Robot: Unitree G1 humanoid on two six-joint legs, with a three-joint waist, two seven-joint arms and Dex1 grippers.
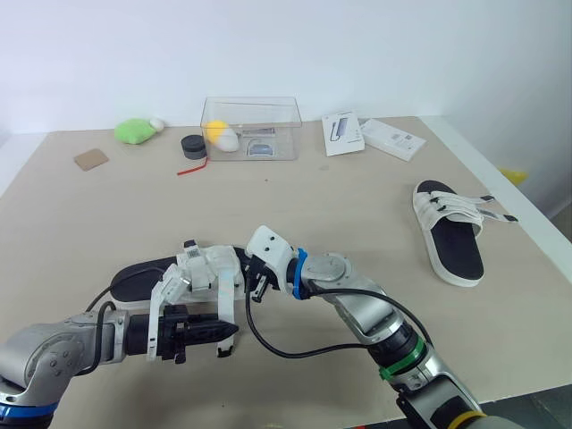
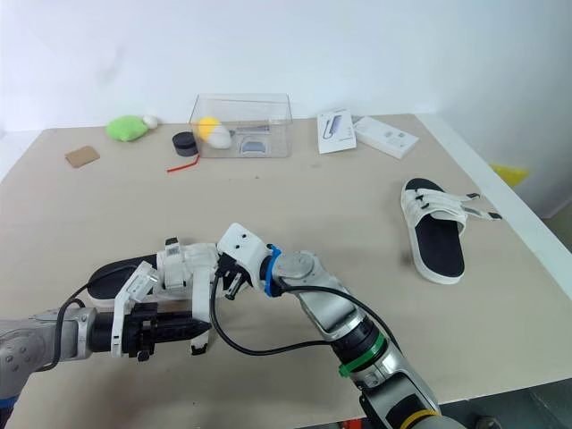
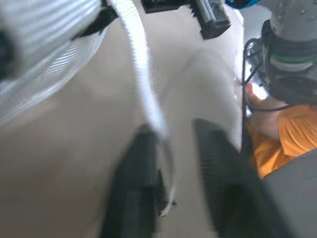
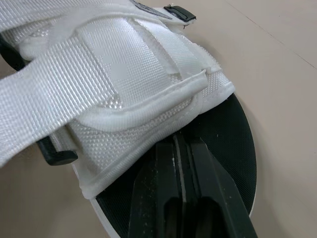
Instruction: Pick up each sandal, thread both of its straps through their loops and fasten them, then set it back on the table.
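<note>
The near sandal (image 1: 143, 273), black-soled with white straps (image 1: 213, 265), is held at the table's front between both grippers. In the right wrist view my right gripper (image 4: 181, 144) is shut, its tips pinched on the edge of the sandal's white upper (image 4: 124, 124) above the black footbed. My left gripper (image 3: 173, 131) is open, and a loose white strap (image 3: 148, 89) hangs down between its two fingers, lying against one of them. The second sandal (image 1: 451, 234) lies flat at the table's right side with its strap ends (image 1: 497, 211) sticking out loose.
At the back stand a clear plastic box (image 1: 250, 125), a green plush (image 1: 134, 131), a black round item (image 1: 192, 145), a brown coaster (image 1: 90, 159) and two white boxes (image 1: 342, 134) (image 1: 391, 138). The table's right edge (image 1: 527, 210) runs just past the second sandal.
</note>
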